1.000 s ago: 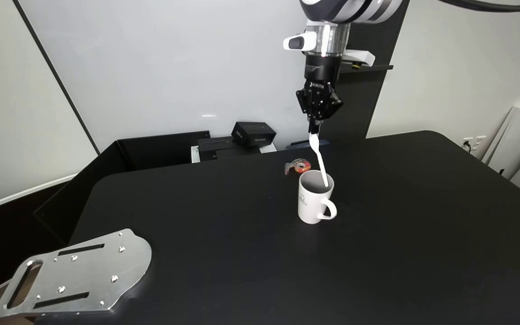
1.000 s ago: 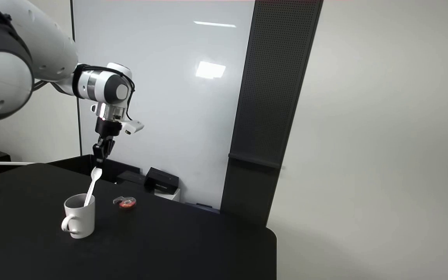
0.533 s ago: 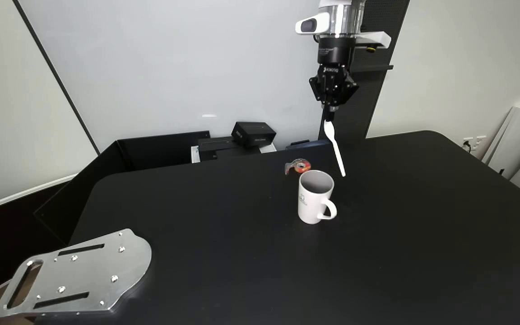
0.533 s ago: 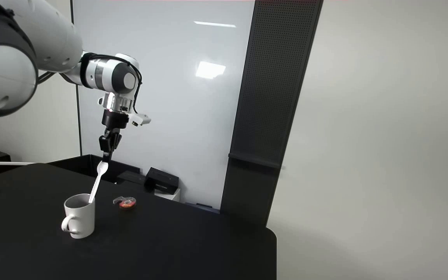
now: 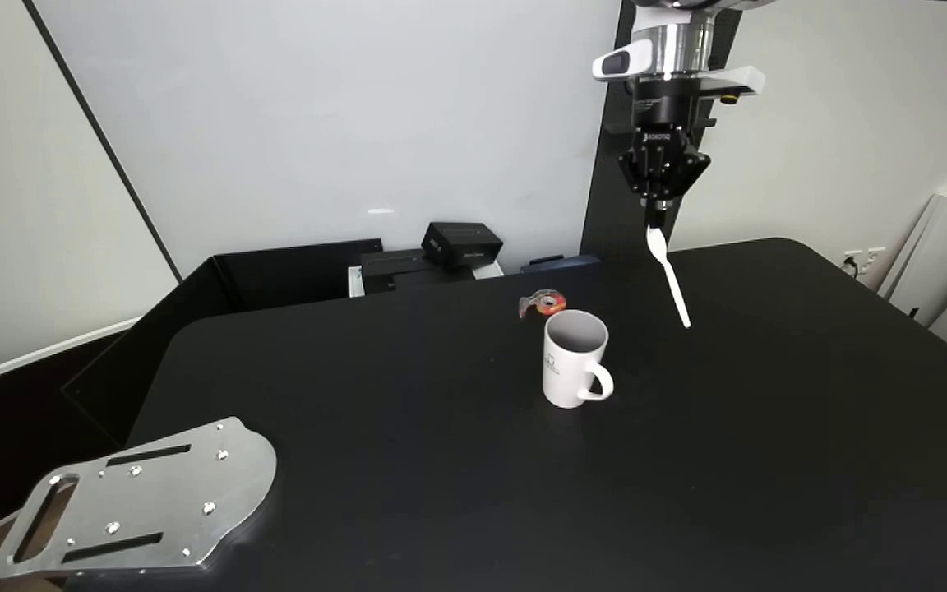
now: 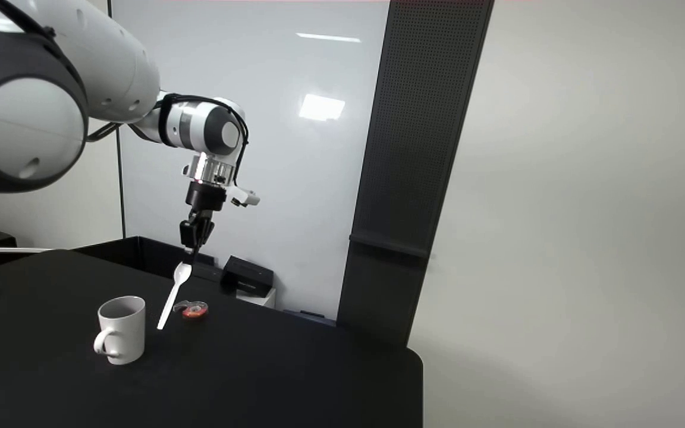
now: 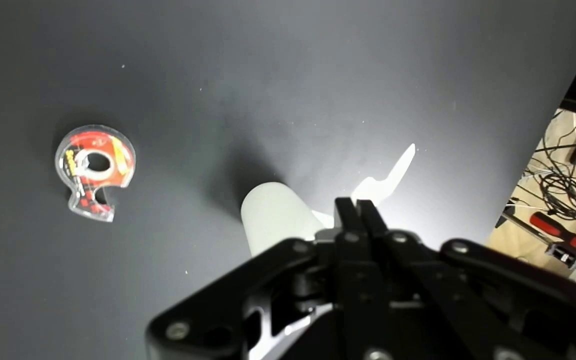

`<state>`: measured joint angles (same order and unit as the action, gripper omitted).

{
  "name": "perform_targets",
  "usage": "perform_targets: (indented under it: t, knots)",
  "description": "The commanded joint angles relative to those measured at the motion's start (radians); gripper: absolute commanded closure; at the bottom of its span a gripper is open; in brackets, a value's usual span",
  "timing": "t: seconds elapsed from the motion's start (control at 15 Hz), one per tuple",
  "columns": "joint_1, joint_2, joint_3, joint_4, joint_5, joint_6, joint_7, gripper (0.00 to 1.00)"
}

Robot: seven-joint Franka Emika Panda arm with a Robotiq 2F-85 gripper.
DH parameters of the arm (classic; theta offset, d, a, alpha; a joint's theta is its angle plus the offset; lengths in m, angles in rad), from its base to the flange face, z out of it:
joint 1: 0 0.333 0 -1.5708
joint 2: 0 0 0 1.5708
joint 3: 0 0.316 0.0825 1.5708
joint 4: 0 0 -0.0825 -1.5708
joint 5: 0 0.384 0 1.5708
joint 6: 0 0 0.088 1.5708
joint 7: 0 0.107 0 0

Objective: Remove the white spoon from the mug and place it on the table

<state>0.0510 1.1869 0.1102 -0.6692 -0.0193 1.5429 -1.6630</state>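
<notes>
The white spoon [image 5: 671, 275] hangs below my gripper [image 5: 656, 220], held by its bowl end, handle pointing down and slanting. It is outside the mug [image 5: 568, 374], in the air above the black table [image 5: 408, 460]. The mug stands upright on the table. In an exterior view the spoon [image 6: 171, 300] hangs between the mug [image 6: 125, 333] and a tape dispenser, below the gripper [image 6: 191, 257]. In the wrist view the gripper [image 7: 357, 202] is nearly closed, with the spoon [image 7: 380, 189] just beyond the fingertips; the mug [image 7: 273, 220] is partly hidden by the gripper.
A red tape dispenser [image 5: 550, 304] lies behind the mug; it also shows in the wrist view [image 7: 95, 170]. A grey metal plate [image 5: 161, 493] lies at the table's corner. A black box [image 5: 462, 244] stands beyond the back edge. Cables [image 7: 563, 192] lie past the table edge.
My gripper has lifted the spoon out of the mug, then moved sideways away from it. The mug has stayed in place.
</notes>
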Motion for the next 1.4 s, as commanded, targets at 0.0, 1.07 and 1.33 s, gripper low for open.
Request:
perform_targets:
  t: [0.0, 1.07, 1.33]
  knots:
    - [-0.043, 0.036, -0.010, 0.018, 0.010, -0.025, 0.009, 0.99]
    - [-0.154, 0.218, -0.002, 0.024, 0.007, 0.057, -0.069, 0.99]
    - [-0.152, 0.228, -0.002, 0.031, 0.008, 0.052, -0.065, 0.70]
